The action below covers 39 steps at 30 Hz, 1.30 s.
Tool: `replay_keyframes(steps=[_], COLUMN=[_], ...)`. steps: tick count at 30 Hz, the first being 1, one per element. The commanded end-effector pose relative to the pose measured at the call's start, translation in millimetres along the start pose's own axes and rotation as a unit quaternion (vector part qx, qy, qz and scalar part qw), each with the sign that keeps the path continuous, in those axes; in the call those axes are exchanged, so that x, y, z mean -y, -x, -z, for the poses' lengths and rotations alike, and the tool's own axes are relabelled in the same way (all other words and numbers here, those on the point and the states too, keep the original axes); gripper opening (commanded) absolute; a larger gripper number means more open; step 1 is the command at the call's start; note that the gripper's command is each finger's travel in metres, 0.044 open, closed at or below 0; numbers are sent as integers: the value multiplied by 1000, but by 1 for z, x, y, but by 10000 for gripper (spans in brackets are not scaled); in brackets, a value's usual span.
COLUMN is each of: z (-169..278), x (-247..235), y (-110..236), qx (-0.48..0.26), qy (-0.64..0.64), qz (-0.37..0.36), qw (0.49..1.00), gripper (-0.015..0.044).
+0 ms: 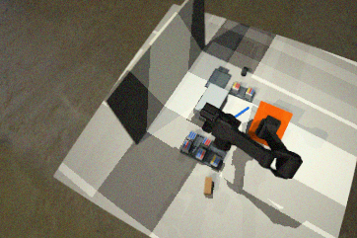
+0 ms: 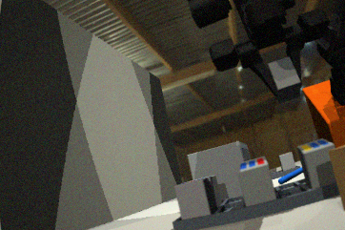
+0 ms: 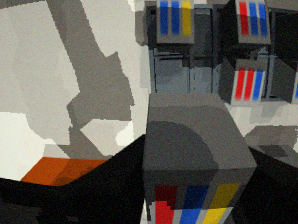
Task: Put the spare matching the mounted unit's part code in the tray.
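Between the black fingers of the parallel-jaw pincer (image 3: pixel 193 183): grey cube-shaped spare block with a red, blue and yellow stripe code (image 3: pixel 193 163), clamped on both sides and hanging clear of the table, well above the dark rack in the exterior view (image 2: pixel 284 76).

Below the held block in the wrist view: dark grey slotted storage rack (image 3: pixel 174 72), carrying further grey spare blocks, one showing blue, blue, yellow stripes (image 3: pixel 174 18), one showing red, blue, blue (image 3: pixel 252 15), one showing red, red, blue (image 3: pixel 246 84).

Lying across the middle of the checkered grey and white table top (image 1: pixel 148 177) in the top view: black jointed arm (image 1: pixel 251 146), reaching from its base on the orange block (image 1: pixel 280 116) toward the tall grey and black panel wall (image 1: pixel 163 68), pincer end (image 1: pixel 211 116) hovering above the pale grey slab beside the rack (image 1: pixel 199 147).

Sitting near the far edge: second small holder with striped blocks (image 1: pixel 243 90); grey boxy mounted unit (image 1: pixel 220 75) just beside it, code side not visible.

Resting apart: thin blue rod (image 1: pixel 241 113) between pincer and orange base block; small tan wooden block (image 1: pixel 209 186) near the front; small black object (image 1: pixel 245 71) further back.

Tray holding no block.
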<state>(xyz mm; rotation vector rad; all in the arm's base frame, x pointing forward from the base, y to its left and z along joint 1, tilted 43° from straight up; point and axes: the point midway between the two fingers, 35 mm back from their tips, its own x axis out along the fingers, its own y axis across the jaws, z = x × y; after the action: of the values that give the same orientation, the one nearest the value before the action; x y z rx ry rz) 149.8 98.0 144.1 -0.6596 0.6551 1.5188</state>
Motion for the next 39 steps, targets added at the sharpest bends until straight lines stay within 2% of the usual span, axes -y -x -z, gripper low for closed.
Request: replay_keyframes(steps=[1,8,17,39], z=[-2,-3,8,78], x=[-1,-3,28,108], y=[20,30,41,63], qx=[1,3,-2,-13], qy=[5,6,5,-18], qz=[4,5,7,25], qw=[1000,1000,1000,999], gripper=[0,0,0,0])
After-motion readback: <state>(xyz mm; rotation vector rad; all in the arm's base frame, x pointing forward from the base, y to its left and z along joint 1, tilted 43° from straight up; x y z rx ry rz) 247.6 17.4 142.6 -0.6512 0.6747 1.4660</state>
